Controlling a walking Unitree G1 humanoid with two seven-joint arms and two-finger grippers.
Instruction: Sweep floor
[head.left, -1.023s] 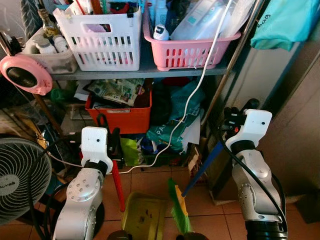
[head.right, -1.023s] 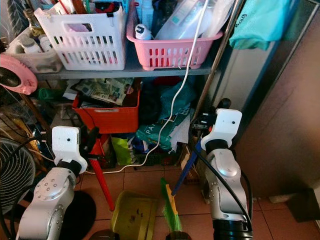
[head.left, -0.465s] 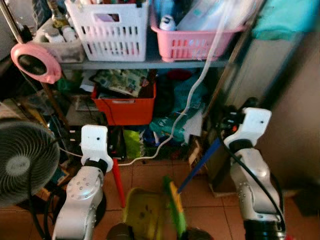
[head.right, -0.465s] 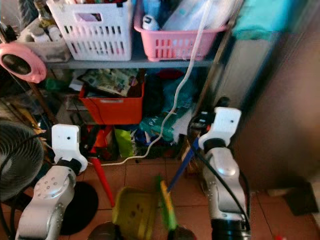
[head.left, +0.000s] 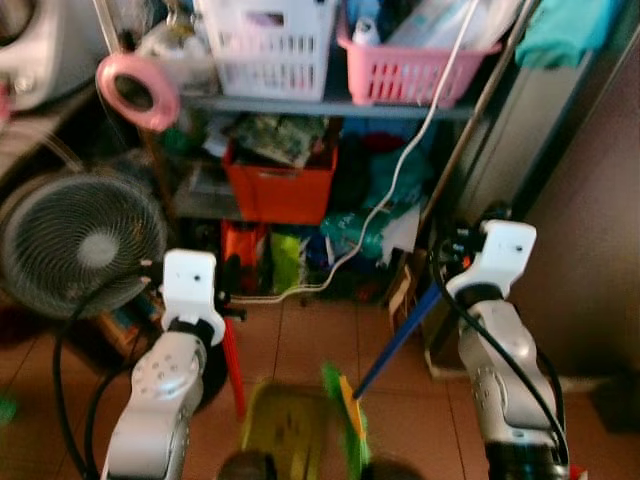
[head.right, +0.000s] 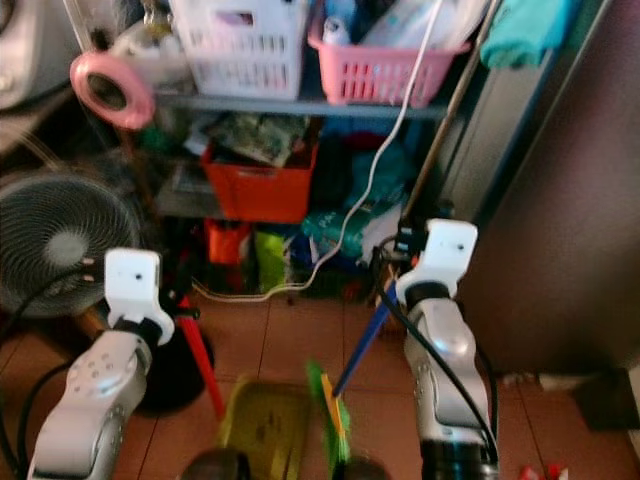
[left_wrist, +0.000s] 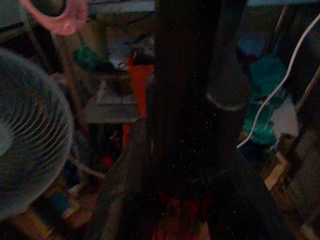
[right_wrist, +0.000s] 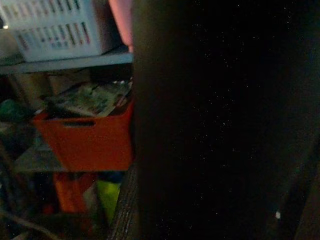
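Change: the head camera has pulled back and swung left since a second ago, so the shelf sits higher in view and the whole fan (head.left: 82, 245) now shows; both arms keep their hold as before, and the picture is blurred.
Left gripper (head.left: 226, 318): its jaws seem closed on the dustpan's red handle (head.left: 233, 368), though the fingers are too dark to be sure.
Dustpan (head.left: 287, 432): yellow-green, low over the tiled floor (head.left: 300, 335) between the arms, mouth facing the brush, ready to catch dirt.
Right gripper (head.left: 449, 262): appears clamped on the top of the blue broom handle (head.left: 400, 332).
Broom head (head.left: 344, 418): green bristles just beside the dustpan's right edge, the handle slanting up to the right arm.
Stage: likely repositioning before a sweep stroke.
Risk: white cable (head.left: 395, 185) and shelf clutter lie near.
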